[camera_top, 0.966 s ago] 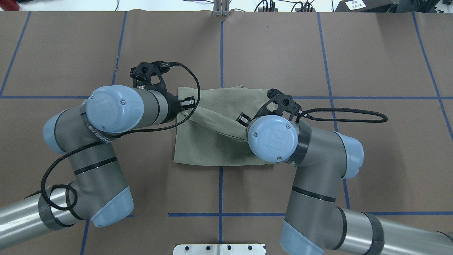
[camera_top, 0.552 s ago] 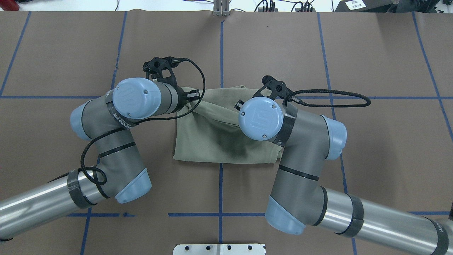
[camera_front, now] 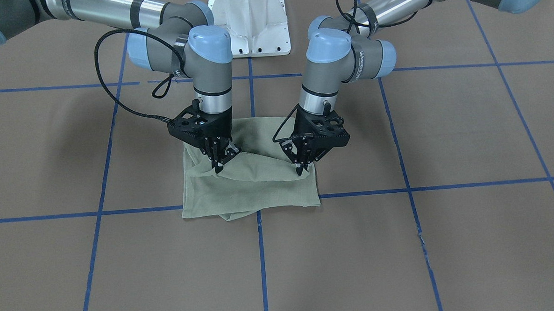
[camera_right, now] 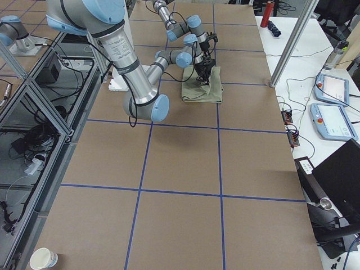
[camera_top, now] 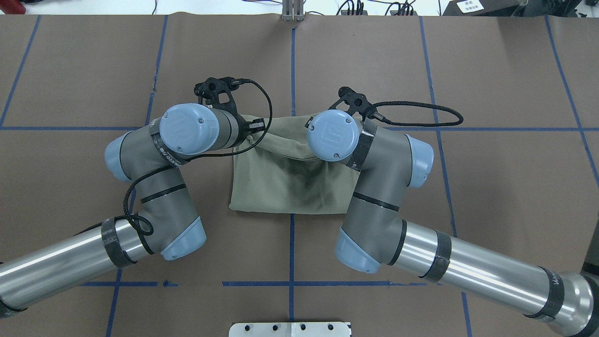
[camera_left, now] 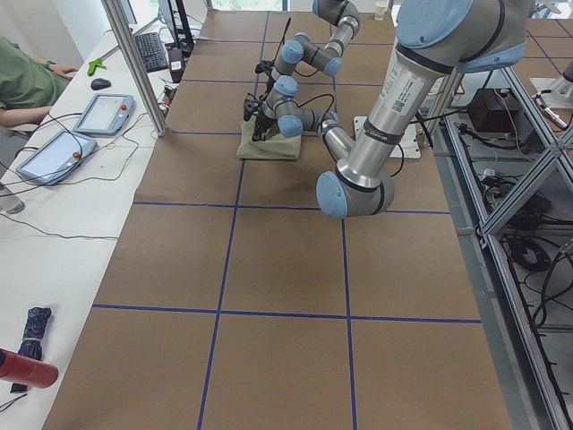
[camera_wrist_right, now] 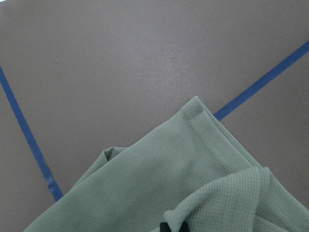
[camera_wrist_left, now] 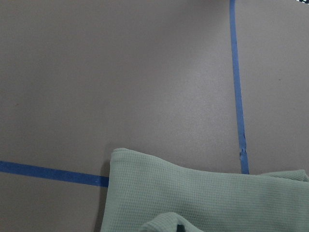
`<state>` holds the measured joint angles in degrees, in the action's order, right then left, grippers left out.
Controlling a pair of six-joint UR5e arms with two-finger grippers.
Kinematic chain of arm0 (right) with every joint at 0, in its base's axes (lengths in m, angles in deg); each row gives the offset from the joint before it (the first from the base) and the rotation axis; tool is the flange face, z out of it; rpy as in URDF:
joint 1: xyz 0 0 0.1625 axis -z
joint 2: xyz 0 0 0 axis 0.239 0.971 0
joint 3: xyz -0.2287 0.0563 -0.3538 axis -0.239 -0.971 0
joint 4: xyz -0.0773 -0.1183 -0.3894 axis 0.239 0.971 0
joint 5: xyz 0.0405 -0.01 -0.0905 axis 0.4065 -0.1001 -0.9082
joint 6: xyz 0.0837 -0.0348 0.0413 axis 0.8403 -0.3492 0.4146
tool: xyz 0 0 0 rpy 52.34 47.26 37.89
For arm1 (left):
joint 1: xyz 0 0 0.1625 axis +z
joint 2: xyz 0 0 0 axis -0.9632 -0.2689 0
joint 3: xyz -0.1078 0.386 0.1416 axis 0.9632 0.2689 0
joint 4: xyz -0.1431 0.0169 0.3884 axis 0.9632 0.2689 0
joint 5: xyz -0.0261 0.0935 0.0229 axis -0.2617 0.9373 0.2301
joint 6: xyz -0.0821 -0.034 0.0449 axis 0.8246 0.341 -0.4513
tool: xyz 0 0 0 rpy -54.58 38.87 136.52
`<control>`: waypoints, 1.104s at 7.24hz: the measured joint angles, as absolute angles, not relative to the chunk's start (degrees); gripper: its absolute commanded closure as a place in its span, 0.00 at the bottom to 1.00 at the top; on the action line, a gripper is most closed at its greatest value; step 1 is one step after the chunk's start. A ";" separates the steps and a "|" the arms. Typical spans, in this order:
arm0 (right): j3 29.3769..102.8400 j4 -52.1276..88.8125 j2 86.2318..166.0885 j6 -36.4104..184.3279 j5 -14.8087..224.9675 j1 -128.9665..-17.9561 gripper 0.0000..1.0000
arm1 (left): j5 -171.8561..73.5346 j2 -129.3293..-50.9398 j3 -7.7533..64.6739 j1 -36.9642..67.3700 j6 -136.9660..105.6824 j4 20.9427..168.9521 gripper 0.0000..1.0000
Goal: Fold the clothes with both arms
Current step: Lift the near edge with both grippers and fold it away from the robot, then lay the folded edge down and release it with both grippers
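The shirt (camera_front: 253,191) is laid near the middle of the bench (camera_front: 403,262), over the crossing of two blue tape lines (camera_front: 446,185). Its lower layer is spread flat as a rough rectangle. One edge of its upper layer is held up off that layer and stretched between the two hands, so that a sagging, raised fold is formed across the cloth.

The left hand (camera_front: 302,167) is pointed down at the shirt's edge on the robot's left. Its fingers are drawn narrowly together, with a pinch of the cloth caught between them. The right hand (camera_front: 218,165) is set the same way at the opposite side, with its fingers closed on the same lifted edge. The two hands are kept well apart, with the taut fold between them.

From overhead, the left arm (camera_top: 154,196) and the right arm (camera_top: 374,210) are seen bent inward over the bench, and the wrists are placed above the far part of the shirt, so both hands are largely hidden in that view. A black cable (camera_top: 421,114) is looped out from the right wrist.

In each wrist view, ribbed green cloth is seen bunched at the bottom edge around a dark fingertip, with a flat corner of the shirt lying beyond it on the brown bench beside blue tape. A white pedestal (camera_front: 252,21) is fixed at the robot's side of the bench.
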<state>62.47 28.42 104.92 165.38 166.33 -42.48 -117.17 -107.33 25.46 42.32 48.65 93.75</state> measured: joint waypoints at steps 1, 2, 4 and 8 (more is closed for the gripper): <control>62.09 28.07 104.89 165.31 166.34 -42.60 1.00 | -117.23 -107.29 25.42 42.32 48.64 93.79 1.00; 61.94 27.96 104.87 165.13 166.33 -42.73 1.00 | -117.26 -107.24 25.40 42.32 48.64 93.80 1.00; 61.57 27.91 104.98 164.10 166.27 -43.00 0.79 | -117.27 -107.20 25.39 42.32 48.64 93.80 1.00; 60.60 28.55 104.86 156.85 168.36 -44.49 0.00 | -118.82 -106.86 26.42 41.32 42.21 93.74 0.00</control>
